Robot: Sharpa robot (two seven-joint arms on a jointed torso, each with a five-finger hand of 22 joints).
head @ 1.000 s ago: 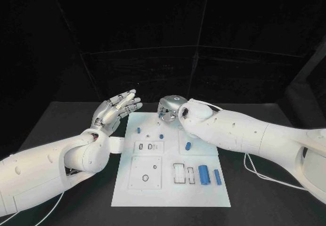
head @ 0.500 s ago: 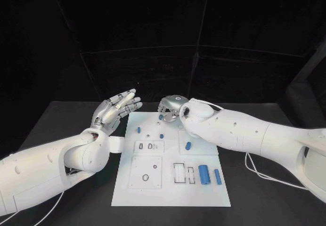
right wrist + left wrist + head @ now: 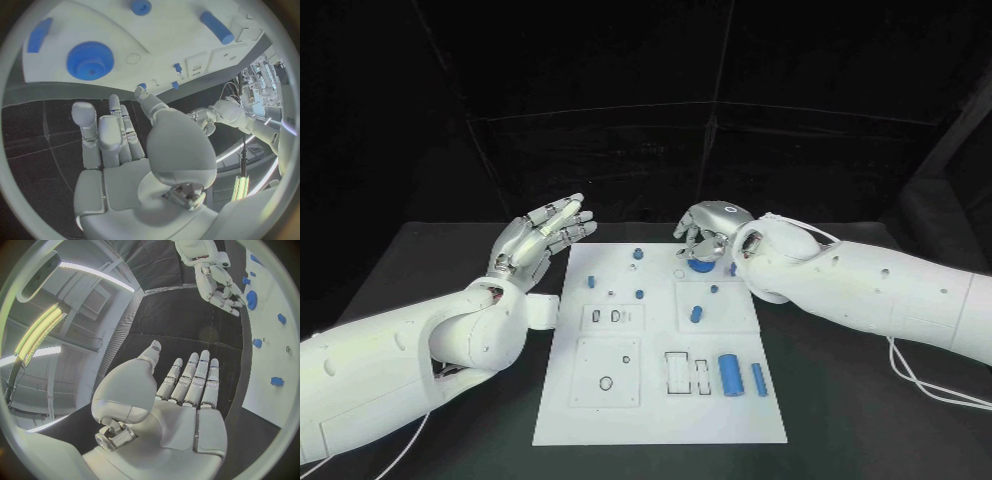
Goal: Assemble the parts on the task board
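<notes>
**Head view: right hand by the gear**

We see the right hand (image 3: 710,228) has shifted from the board's (image 3: 661,400) far middle toward its far right corner, fingers loosely curled, holding nothing. Just beside it the blue gear (image 3: 701,267) now sits exposed on the board. Our left hand (image 3: 545,235) stays open, upright by the far left corner. Long pegs (image 3: 730,373) wait near the right edge.

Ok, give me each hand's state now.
Left hand: open, fingers spread, holding nothing.
Right hand: open, empty, above the blue gear.
</notes>
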